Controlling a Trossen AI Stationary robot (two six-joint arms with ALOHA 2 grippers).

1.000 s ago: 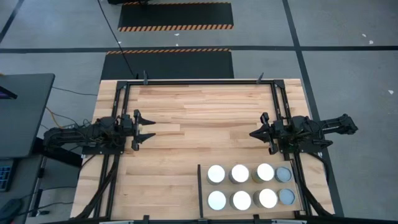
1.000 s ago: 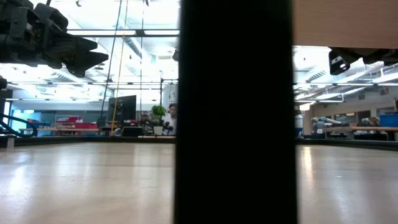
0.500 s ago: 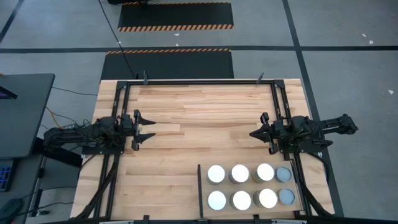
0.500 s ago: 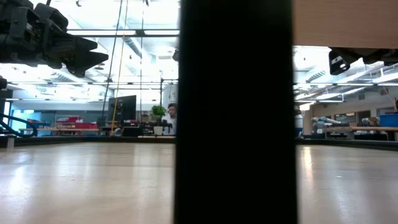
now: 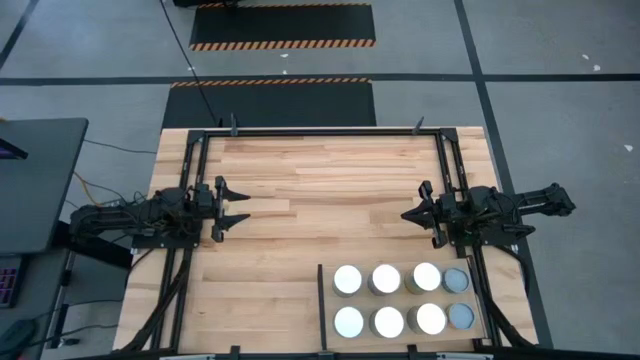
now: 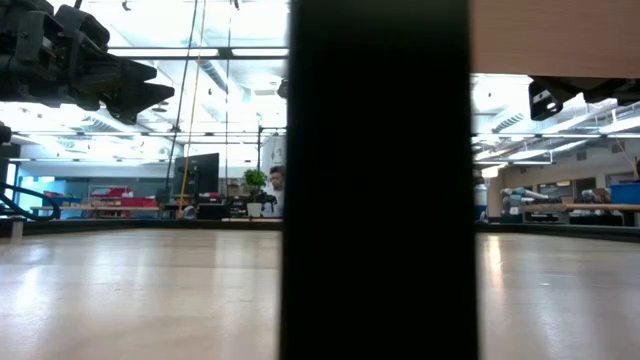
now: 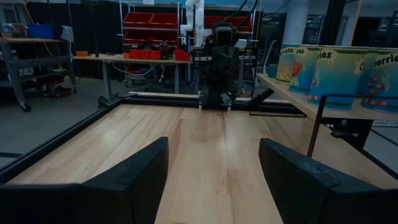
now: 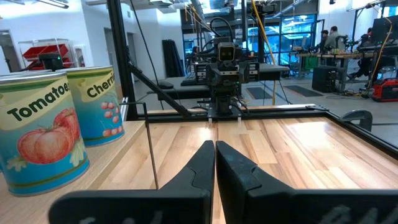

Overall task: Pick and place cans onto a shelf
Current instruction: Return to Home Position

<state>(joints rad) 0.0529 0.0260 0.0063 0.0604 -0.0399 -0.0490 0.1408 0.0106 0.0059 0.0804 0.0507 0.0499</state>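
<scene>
Over the left side of the desk [image 5: 320,170], the left tool [image 5: 243,205]: released, fingers [image 7: 124,186] spread wide, nothing between them. Points inward across the bare wood toward the other arm. Over the right side, just beside the black frame rail, the right tool [image 5: 405,215]: clenched, fingers [image 8: 199,168] pressed flat against each other, nothing in the grip. Points inward likewise, facing the left tool and well apart from it. In the desk's near right corner, the shelf [image 5: 330,300]: light wood edged with thin black bars, and in the wrist views raised above the desk top on black legs. On it, eight cans [image 5: 386,279] in two rows of four, all upright and close together. Six bright white tops; at the right end of each row, a dull grey-blue one. Neither tool touching any of them, the right tool near the shelf's far edge but clear of it. From the right wrist, a tomato can [image 8: 37,134] nearest, with a cherry can [image 8: 93,102] just beside it, both blue-sided. At desk height, a broad black post [image 6: 380,180] across the middle of the view. Far back in the room, a person [image 6: 277,185].
</scene>
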